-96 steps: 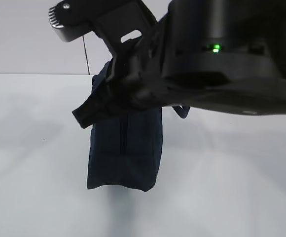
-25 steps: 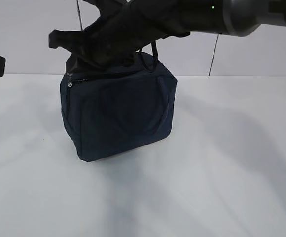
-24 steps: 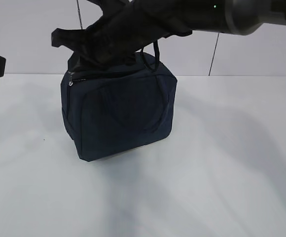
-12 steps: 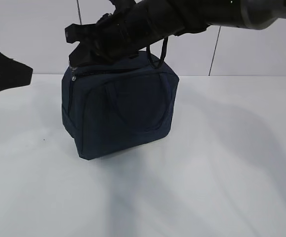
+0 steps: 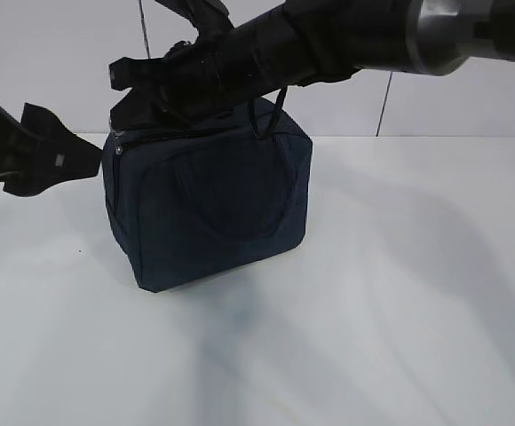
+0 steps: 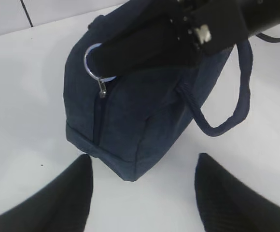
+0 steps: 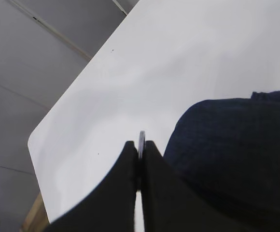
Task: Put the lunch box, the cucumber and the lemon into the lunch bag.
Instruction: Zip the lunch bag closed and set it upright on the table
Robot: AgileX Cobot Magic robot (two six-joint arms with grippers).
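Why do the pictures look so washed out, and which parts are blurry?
Exterior view: bright even light bleaches the white table; soft grey shadows lie beside the lunch bag. Left wrist view: the open left claw is blurred at the bottom edge. Right wrist view: the shut right claw is a dark, featureless shape.

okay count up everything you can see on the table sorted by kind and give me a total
Lunch bag: 1
Lunch box: 0 in view
Cucumber: 0 in view
Lemon: 0 in view
Total: 1
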